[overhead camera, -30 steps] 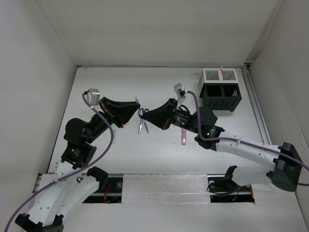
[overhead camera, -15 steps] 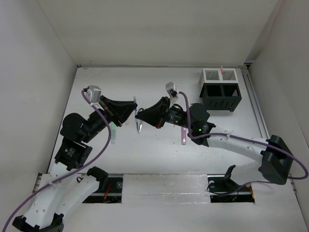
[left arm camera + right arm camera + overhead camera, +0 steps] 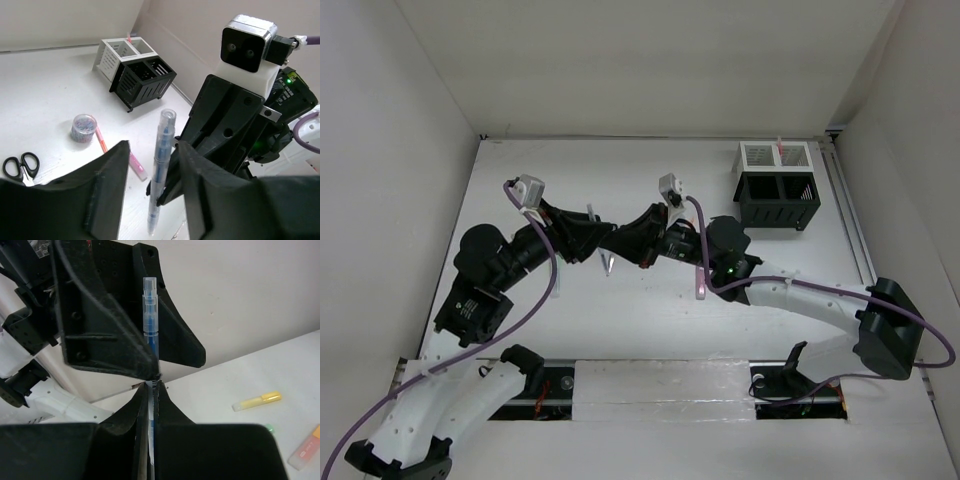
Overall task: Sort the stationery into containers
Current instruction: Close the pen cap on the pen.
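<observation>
A blue pen (image 3: 161,165) stands upright in the air between my two grippers. My right gripper (image 3: 154,390) is shut on its lower barrel. My left gripper (image 3: 152,192) straddles the same pen, jaws apart with a gap on each side, so it is open. From above, both grippers meet mid-table, the left (image 3: 601,240) and the right (image 3: 626,243), with the pen's tip (image 3: 607,264) poking below them. The black mesh organiser (image 3: 777,200) and joined white mesh box (image 3: 775,157) stand at the back right.
On the table lie black-handled scissors (image 3: 20,167), a small round jar of clips (image 3: 82,127), an orange pen (image 3: 101,141) and a pink highlighter (image 3: 701,285). A yellow highlighter (image 3: 257,401) and an orange one (image 3: 307,450) lie further off.
My left gripper's jaws have parted from the blue pen while the right gripper stays shut on it. The right arm has shifted slightly toward the left one.
</observation>
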`<state>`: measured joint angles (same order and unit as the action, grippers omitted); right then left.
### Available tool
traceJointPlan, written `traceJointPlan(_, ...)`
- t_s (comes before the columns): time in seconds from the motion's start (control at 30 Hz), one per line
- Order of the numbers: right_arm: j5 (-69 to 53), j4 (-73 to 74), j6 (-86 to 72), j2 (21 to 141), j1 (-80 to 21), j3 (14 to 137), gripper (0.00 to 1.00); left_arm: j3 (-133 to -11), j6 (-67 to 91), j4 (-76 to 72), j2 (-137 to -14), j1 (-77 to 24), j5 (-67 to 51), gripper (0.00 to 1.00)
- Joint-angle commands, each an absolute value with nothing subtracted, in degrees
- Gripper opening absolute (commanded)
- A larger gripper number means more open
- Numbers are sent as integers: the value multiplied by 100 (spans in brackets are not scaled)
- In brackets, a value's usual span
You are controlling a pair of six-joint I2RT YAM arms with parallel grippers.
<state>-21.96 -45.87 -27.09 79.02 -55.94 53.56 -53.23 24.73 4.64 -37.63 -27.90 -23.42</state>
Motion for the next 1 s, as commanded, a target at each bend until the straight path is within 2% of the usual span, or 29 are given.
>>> traceJointPlan(0.0,-1952,-4755,-2584,7778,-5625,5581,0,-5502,2338,378,-3604,-2804,-2347,43)
traceJointPlan(0.2,-1600,-4693,-2470,7884,-5625,5695,0,-5502,2286,500,-3411,-2804,-2514,66)
traceJointPlan(0.27,-1547,-4693,-2470,7937,-5573,5695,0,-5563,2233,597,-3358,-2804,-2453,81)
traceJointPlan(0.33,-1547,-4641,-2470,7989,-5572,5748,0,-5616,2232,729,-3270,-2804,-2233,100)
traceJointPlan(0.53,-1547,-4588,-2417,7937,-5572,5687,0,-6046,2355,1413,-2998,-2804,-689,100)
traceJointPlan(0.6,-1547,-4588,-2356,7876,-5572,5582,0,-6240,2496,1555,-2919,-2804,460,100)
traceJointPlan(0.63,-1547,-4527,-2355,7805,-5572,5581,0,-6240,2557,1669,-2840,-2804,466,100)
traceJointPlan(0.7,-1495,-4387,-2215,7744,-5572,5520,0,-6311,2619,1784,-2787,-2804,1211,100)
traceJointPlan(0.97,-1494,-4271,-1776,7629,-5572,5344,0,-6451,2619,1881,-2900,-2804,1644,100)
